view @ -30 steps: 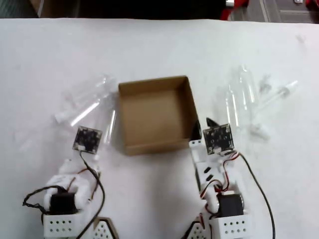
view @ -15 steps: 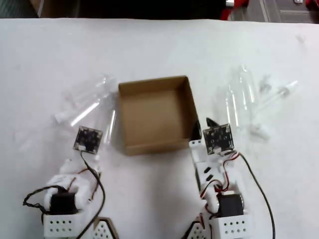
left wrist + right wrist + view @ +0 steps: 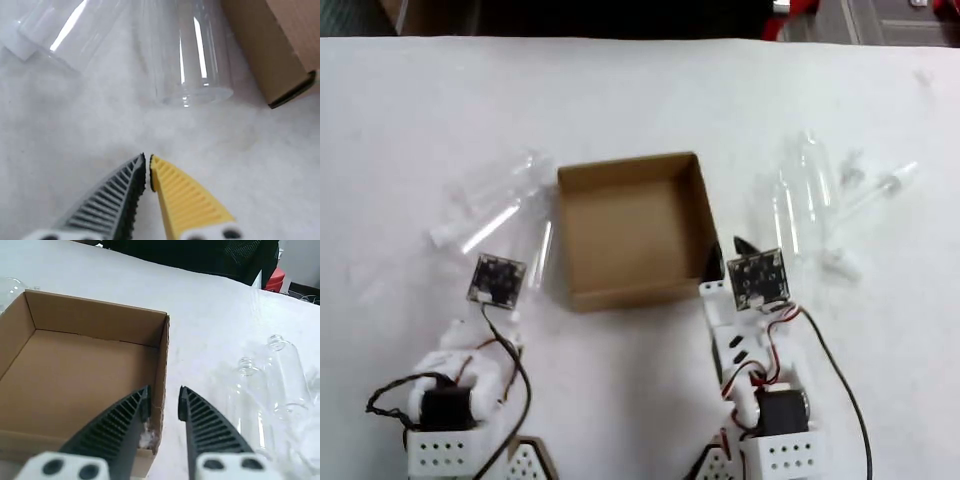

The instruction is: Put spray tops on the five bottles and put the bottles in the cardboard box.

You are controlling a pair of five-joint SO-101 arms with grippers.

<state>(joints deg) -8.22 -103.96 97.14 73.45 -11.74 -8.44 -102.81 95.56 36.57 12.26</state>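
Observation:
The open cardboard box (image 3: 630,225) sits mid-table with nothing inside. Clear bottles without tops lie on both sides of it: some on the left (image 3: 500,200) and some on the right (image 3: 805,195). A white spray top (image 3: 890,185) lies at the far right. My left gripper (image 3: 147,160) hovers shut and holds nothing, just short of the base of a lying bottle (image 3: 192,50). A second bottle (image 3: 65,30) lies beside that one. My right gripper (image 3: 164,392) is slightly open and holds nothing, above the box's right wall (image 3: 162,360). Two bottles (image 3: 250,390) lie beyond that wall.
The white table (image 3: 640,90) stretches bare behind the box. Small clear parts (image 3: 840,262) lie near the right bottles. The box corner (image 3: 280,45) is close beside the left gripper's bottle. Both arm bases stand at the near table edge.

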